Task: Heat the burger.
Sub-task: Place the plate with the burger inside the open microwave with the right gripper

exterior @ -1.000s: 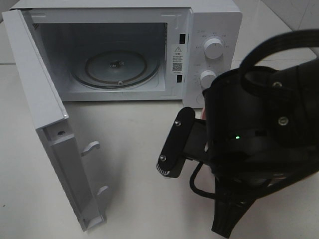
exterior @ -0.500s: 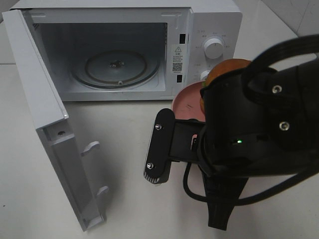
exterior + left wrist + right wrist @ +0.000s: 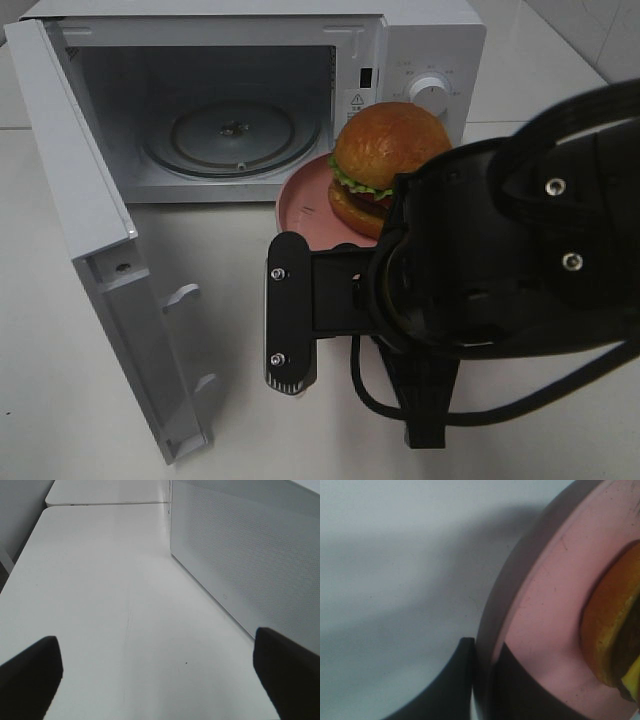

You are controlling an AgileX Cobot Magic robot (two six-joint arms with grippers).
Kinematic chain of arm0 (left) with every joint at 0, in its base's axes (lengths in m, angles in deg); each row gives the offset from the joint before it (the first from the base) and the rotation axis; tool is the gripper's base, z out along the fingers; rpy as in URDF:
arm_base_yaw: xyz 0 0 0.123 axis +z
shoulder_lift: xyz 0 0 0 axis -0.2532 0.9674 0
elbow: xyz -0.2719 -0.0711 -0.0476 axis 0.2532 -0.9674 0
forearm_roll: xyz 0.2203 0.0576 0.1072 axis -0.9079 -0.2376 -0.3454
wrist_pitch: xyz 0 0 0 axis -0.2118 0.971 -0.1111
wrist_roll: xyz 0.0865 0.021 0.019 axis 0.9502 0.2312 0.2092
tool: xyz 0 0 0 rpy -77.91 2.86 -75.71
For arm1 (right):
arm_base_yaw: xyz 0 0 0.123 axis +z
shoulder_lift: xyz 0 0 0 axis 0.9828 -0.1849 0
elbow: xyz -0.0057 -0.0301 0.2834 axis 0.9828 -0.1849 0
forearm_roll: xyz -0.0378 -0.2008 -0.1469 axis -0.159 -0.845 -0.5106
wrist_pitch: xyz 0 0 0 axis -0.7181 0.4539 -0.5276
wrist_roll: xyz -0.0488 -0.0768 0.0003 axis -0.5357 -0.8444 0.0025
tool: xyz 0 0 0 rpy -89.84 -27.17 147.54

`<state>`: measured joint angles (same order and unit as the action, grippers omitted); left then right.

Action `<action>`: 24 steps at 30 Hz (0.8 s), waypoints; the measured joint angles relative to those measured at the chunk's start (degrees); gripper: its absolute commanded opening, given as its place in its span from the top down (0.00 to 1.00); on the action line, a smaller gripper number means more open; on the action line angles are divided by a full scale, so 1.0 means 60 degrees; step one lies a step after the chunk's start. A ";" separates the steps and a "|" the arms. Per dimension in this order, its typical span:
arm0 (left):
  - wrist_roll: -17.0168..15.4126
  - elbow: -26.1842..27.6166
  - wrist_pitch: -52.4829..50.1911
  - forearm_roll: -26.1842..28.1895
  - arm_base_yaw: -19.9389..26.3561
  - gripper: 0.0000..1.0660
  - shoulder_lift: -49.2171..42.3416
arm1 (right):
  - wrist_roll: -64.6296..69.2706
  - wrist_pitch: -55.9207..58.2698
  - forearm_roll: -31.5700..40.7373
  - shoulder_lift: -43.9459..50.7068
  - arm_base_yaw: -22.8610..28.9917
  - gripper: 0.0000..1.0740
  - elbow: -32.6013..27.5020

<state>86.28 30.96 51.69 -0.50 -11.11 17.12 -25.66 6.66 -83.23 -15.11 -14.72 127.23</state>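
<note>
Right hand [image 3: 483, 652] pinches the rim of the round pink plate [image 3: 300, 196]. One glossy golden-bun burger [image 3: 388, 150] sits on it, just before the open white microwave [image 3: 430, 40]. Left hand [image 3: 157, 672] is spread wide.

Right arm [image 3: 520, 260] fills most of my overhead view, its bulky black wrist reaching forward with cables looping underneath. Right hand [image 3: 484, 647] is pinched tight on the plate [image 3: 545, 605] rim, one finger on each side of the edge. Left hand [image 3: 159, 670] has its fingers [image 3: 30, 675] spread wide with nothing between them, angled down at the tabletop [image 3: 100, 580].
</note>
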 measured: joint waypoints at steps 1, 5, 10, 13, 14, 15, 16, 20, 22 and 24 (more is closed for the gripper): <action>0.0000 0.0000 0.0000 0.0000 0.0000 0.08 0.0000 | -0.0105 -0.0095 0.0000 0.0000 0.0000 0.97 0.0000; 0.0000 0.0000 0.0000 0.0000 0.0000 0.08 0.0000 | -0.0668 -0.0477 0.0000 0.0000 0.0000 0.97 0.0000; 0.0000 0.0000 0.0000 0.0000 0.0000 0.08 0.0000 | -0.1003 -0.0688 -0.0076 0.0000 0.0000 0.97 0.0000; 0.0000 0.0000 0.0000 0.0000 0.0000 0.08 0.0000 | -0.1003 -0.0726 -0.0076 0.0000 0.0000 0.99 0.0000; 0.0000 0.0000 0.0000 0.0000 0.0000 0.08 0.0000 | -0.1003 -0.0726 -0.0076 0.0000 0.0000 0.99 0.0000; 0.0000 0.0000 0.0000 0.0000 0.0000 0.08 0.0000 | -0.1003 -0.0859 -0.0067 0.0000 0.0000 1.00 0.0000; 0.0000 0.0000 0.0000 0.0000 0.0000 0.08 0.0000 | -0.1203 -0.1050 -0.0067 0.0000 -0.0048 1.00 -0.0019; 0.0000 0.0000 0.0000 0.0000 0.0000 0.08 0.0000 | -0.1824 -0.1451 -0.0067 0.0000 -0.0315 1.00 -0.0086; 0.0000 0.0000 0.0000 0.0000 0.0000 0.08 0.0000 | -0.2483 -0.1748 -0.0067 0.0000 -0.0707 1.00 -0.0105; 0.0000 0.0000 0.0000 0.0000 0.0000 0.08 0.0000 | -0.2664 -0.1805 -0.0076 0.0000 -0.0812 1.00 -0.0115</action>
<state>86.28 30.96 51.69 -0.50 -11.11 17.12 -41.65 -4.17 -83.69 -15.11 -19.59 126.54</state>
